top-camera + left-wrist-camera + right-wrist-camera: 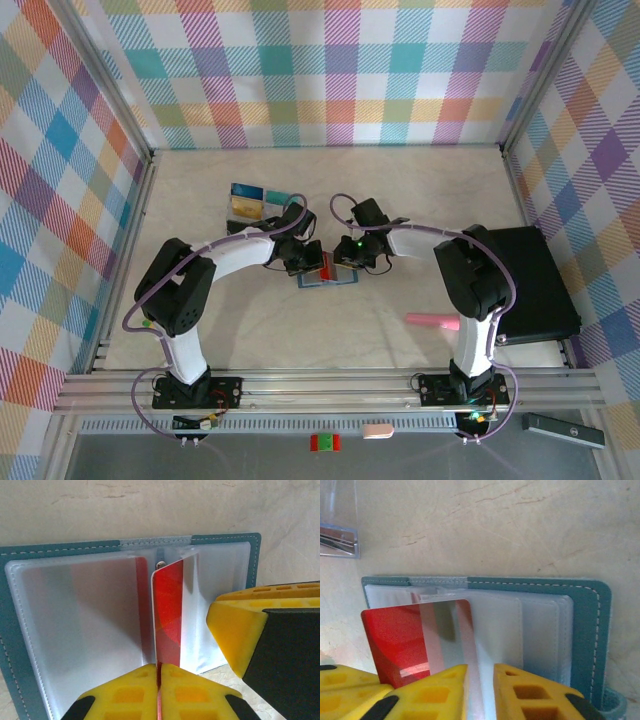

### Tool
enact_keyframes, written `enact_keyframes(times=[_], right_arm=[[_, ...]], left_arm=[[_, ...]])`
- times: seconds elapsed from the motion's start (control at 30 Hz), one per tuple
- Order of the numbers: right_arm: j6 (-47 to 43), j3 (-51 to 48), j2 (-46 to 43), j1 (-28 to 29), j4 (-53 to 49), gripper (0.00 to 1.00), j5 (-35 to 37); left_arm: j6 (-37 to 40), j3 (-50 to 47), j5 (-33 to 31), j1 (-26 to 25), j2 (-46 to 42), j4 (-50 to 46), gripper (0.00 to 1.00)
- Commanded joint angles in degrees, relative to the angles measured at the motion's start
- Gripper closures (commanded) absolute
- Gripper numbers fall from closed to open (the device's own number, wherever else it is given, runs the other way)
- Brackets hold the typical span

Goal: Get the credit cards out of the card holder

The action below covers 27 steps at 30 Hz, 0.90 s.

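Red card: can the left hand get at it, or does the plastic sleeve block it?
Likely yes: the left hand is shut on the red card at its exposed edge; the clear sleeve covers only its far part.

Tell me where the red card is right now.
In the top view the red card is at table centre, over the open card holder, its edge pinched in the left gripper.

- The left gripper [159, 676] and right gripper [480, 680] crowd the card holder [585, 630], with a red card [167, 615] upright at their tips.
- Clear box of cards [255, 200] behind-left; black box [540, 280] right.
- Far tabletop [420, 185] open.
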Motion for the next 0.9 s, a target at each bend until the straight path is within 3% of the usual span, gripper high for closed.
enact_keyframes(times=[0.0,0.47,0.87], right_arm=[[-0.6,0.7,1.5,0.2,-3.0,0.81,0.4],[-0.6,0.8,2.8,0.2,-3.3,0.83,-0.7],[-0.4,0.1,2.6,0.2,-3.1,0.83,-0.6]], left_arm=[[0.2,-0.3,1.7,-0.6,-0.6,0.1,0.90],[-1.3,-0.2,4.3,-0.5,0.6,3.0,0.80],[-2.5,0.5,4.5,-0.5,2.6,4.3,0.86]])
